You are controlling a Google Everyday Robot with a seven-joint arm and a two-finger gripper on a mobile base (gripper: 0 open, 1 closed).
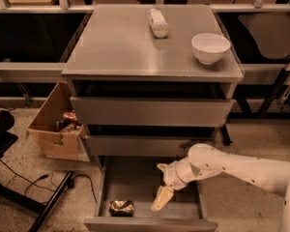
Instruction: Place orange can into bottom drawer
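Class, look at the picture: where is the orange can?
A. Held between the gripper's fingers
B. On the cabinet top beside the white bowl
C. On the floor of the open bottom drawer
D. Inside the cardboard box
C: the orange can lies in the front left of the open bottom drawer, apart from the gripper, which hangs over the drawer to the can's right with its fingers open and empty.

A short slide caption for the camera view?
Orange can lies in the bottom drawer; open gripper hovers to its right.
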